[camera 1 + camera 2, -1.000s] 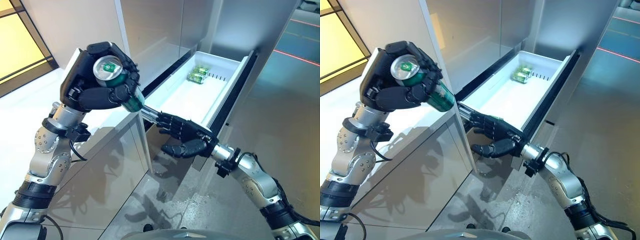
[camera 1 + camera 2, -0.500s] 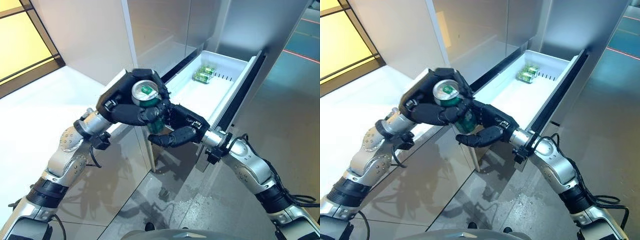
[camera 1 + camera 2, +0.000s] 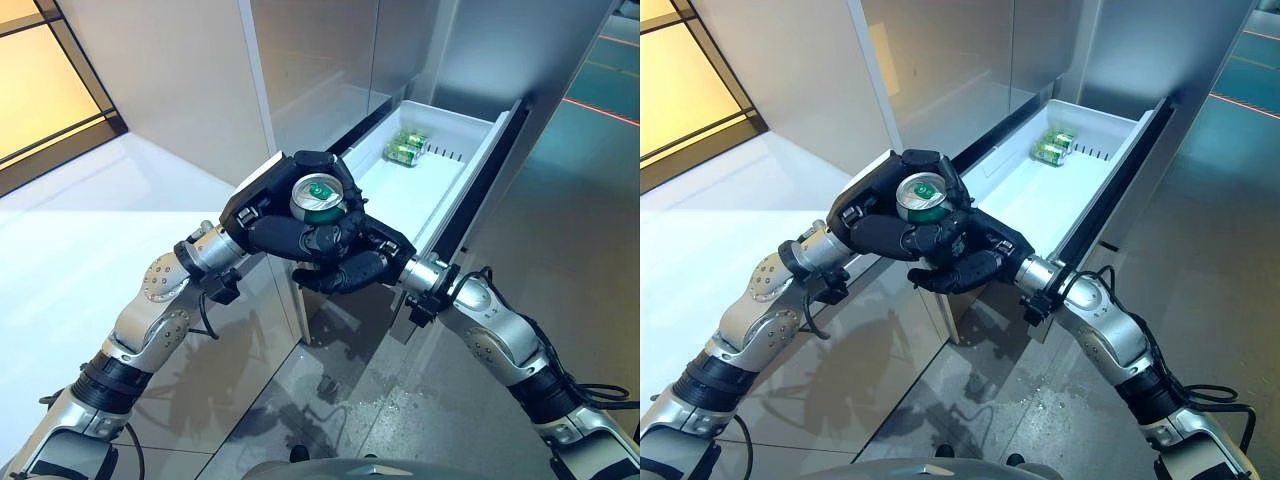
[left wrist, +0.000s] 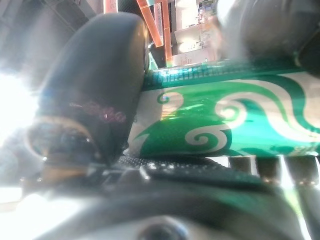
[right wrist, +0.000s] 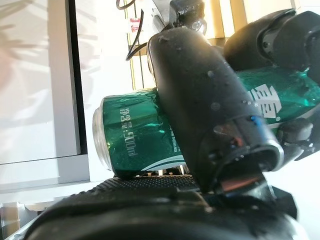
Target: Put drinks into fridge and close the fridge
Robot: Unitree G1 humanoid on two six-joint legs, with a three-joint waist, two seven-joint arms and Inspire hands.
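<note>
A green can (image 3: 318, 195) is held top up, just in front of the near corner of the open white fridge drawer (image 3: 452, 170). My left hand (image 3: 272, 205) is shut on it from the left side; its thumb (image 4: 95, 90) presses the can's side (image 4: 225, 125). My right hand (image 3: 368, 262) cups the same can from below and from the right; its thumb (image 5: 205, 100) is still open. More green cans (image 3: 405, 148) lie at the drawer's far end.
The drawer sticks out of the grey fridge front (image 3: 320, 60), and its dark front panel (image 3: 478, 190) is on the right. A white counter (image 3: 90, 230) runs along the left, with a glossy cabinet side below it. Grey floor (image 3: 560, 230) lies to the right.
My left hand has carried the can right and down from over the counter to the drawer's near corner. My right hand has come up to it, still open, from below.
</note>
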